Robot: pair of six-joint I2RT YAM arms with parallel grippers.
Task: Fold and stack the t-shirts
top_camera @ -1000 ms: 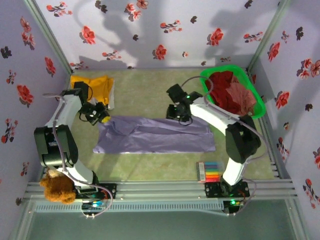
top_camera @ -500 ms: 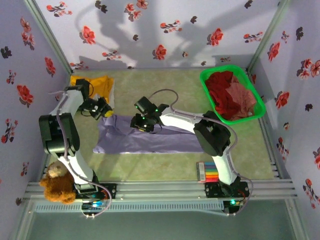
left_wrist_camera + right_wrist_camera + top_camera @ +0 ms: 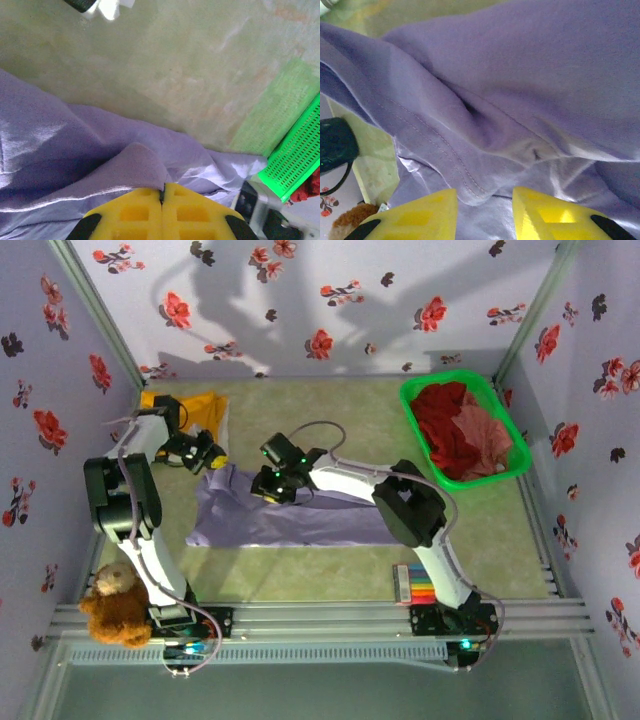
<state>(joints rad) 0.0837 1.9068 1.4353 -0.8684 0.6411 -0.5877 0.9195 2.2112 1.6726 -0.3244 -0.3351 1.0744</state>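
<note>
A lavender-purple cloth t-shirt (image 3: 300, 520) lies as a long, wrinkled band across the middle of the table (image 3: 300, 410), a mustard-yellow tee (image 3: 205, 412) sits bunched at the far-left corner, and a dark red tee (image 3: 445, 420) and a salmon-pink tee (image 3: 485, 435) are heaped in the green basket (image 3: 470, 483).

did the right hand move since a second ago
Yes. The right hand went left, from beside the green basket to over the left part of the lavender t-shirt.

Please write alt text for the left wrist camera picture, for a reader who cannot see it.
The left gripper, with its yellow fingers pressed together, pinches a raised fold of a lavender t-shirt that lies rumpled across a pale green table. A bright green basket with a perforated wall stands at the right edge.
</note>
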